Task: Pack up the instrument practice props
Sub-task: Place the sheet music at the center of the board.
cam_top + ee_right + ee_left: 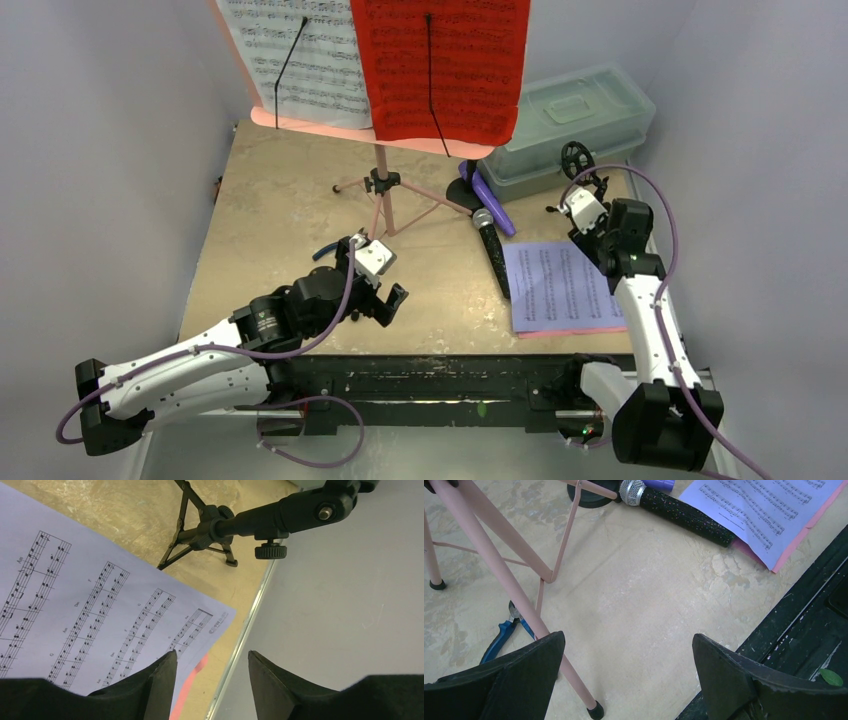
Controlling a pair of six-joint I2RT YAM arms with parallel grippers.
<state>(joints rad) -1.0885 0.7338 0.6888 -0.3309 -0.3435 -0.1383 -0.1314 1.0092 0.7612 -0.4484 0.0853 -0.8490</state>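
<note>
Landmark: pink music rack, upright on its tripod.
On its panel: white sheet on the left, red sheet on the right.
Black silver-headed mic: flat, just right of the rack's feet.
Purple mic: behind the black mic, against a round black mic base.
Lavender sheet: flat, right of the black mic.
Black tripod mic support: furthest right of the rack.
Left gripper: jaws spread wide, empty, raised by the rack's near leg; blue-handled pliers under the rack.
Right gripper: jaws parted, empty, over the lavender sheet's right edge.
</note>
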